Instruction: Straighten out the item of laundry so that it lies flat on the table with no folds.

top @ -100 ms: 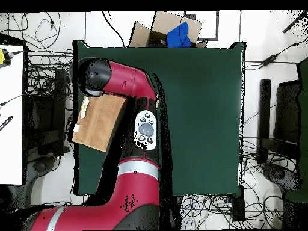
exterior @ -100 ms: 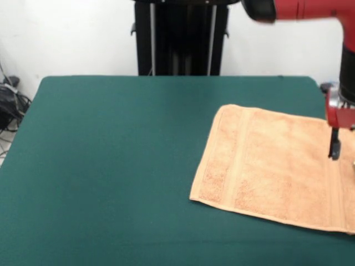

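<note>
Looking across the table (exterior @ -100 ms: 111, 166) in the front view, the pincer (exterior @ -100 ms: 334, 151) is seen at the right edge, hanging down from the red arm (exterior @ -100 ms: 310, 10). Only one dark tip is shown, so it cannot be told whether the pincer is spread or squeezed together. The orange-tan towel (exterior @ -100 ms: 272, 166) is spread under the pincer and out to its left, on the green cloth. It looks flat, with woven bands running near its left end. The tip seems to be well above the towel, not touching it.

Seen from above, the pincer is hidden under the big red arm (top @ -100 ms: 120, 78). The towel (top @ -100 ms: 99, 123) is found below the arm's round end, at the left edge of the table (top @ -100 ms: 204, 114), with one corner poking past it.
</note>
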Available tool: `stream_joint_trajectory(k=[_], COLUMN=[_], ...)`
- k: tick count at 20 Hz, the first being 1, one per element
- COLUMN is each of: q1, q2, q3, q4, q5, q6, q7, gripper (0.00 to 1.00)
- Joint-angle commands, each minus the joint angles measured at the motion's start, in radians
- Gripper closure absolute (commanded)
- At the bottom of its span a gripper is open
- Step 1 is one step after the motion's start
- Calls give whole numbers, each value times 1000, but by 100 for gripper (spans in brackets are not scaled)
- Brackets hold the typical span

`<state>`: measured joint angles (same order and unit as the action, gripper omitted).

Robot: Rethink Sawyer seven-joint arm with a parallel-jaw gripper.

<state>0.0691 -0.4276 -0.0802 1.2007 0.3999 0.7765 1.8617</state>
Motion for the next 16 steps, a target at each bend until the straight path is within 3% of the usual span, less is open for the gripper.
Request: stream_joint_trajectory(k=[1, 10, 16], q1=[-32, -128, -172], q2=[-9, 33, 26], q3=[2, 86, 112], q4=[69, 202, 271], q5=[26, -12, -59], q6=[52, -164, -233], q7=[259, 104, 43], gripper=[0, 0, 0])
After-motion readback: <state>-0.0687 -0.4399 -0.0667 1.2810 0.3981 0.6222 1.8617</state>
